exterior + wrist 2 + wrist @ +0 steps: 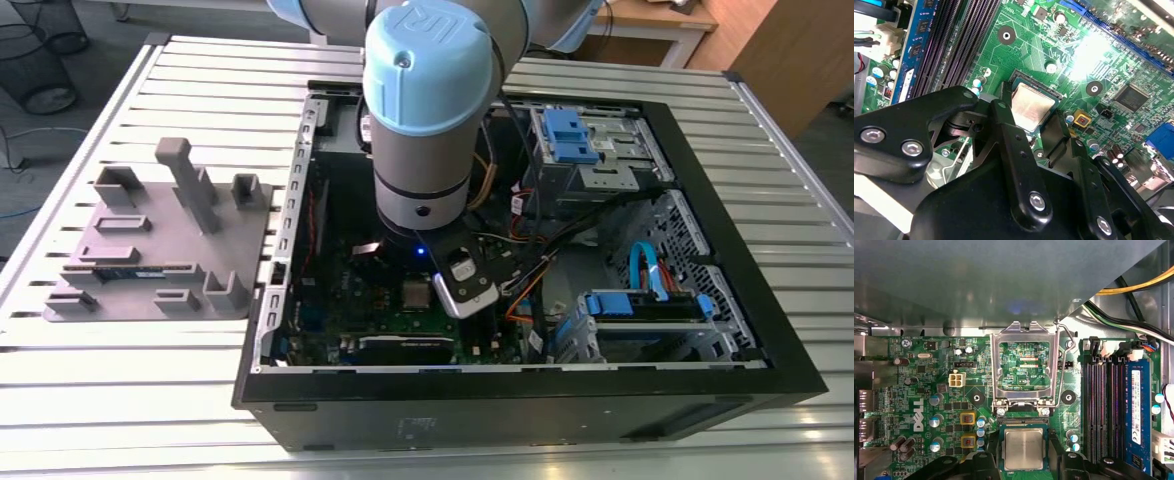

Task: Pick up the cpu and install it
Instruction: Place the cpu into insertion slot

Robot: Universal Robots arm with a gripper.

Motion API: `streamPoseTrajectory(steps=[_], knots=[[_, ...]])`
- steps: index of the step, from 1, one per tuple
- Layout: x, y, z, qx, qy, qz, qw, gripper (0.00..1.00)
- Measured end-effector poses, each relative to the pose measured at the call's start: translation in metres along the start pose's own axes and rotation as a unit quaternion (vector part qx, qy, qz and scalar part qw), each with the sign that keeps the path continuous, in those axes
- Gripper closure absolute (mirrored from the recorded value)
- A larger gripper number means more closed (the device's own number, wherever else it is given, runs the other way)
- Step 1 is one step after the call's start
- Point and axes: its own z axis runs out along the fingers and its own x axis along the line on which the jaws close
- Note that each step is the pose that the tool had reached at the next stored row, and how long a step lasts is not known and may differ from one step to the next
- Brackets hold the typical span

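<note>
On the exterior view's left stands the grey fixture plate [147, 240]. Right of it, inside the computer case [534, 410], my gripper [1024, 464] straddles the cpu [1023, 447], which lies flat in its socket beside the open metal frame [1024, 331]. I cannot tell whether I am clamping it.

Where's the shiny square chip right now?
The cpu lies on the green motherboard inside the computer case, beside the flipped-open metal socket frame in the first wrist view, with the tool close over it.
</note>
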Motion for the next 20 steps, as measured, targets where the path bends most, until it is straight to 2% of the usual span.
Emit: streamPoseTrajectory(steps=[20], knots=[[-0.0007,0.0,0.0016,0.0002,0.0,0.0,1.0,0.53]])
